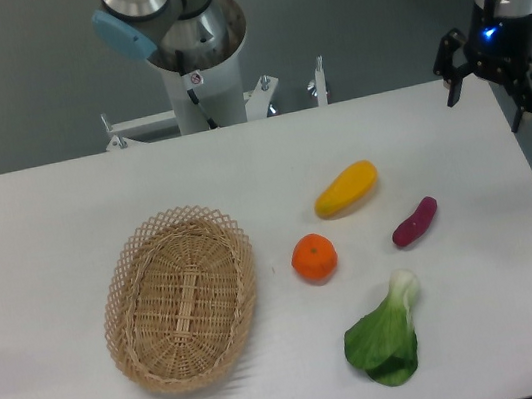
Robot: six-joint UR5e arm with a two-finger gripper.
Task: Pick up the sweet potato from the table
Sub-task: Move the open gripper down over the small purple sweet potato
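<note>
The sweet potato (414,221) is a small purple-magenta tuber lying on the white table (46,214), right of centre. My gripper (488,110) hangs at the table's far right edge, above and to the right of the sweet potato, well apart from it. Its two black fingers (452,79) are spread and hold nothing.
A yellow oblong vegetable (345,189) lies up-left of the sweet potato. A round orange fruit (314,258) sits to its left. A green leafy bok choy (386,332) lies below it. A woven oval basket (181,296) stands at the left. The robot base (198,58) is at the back.
</note>
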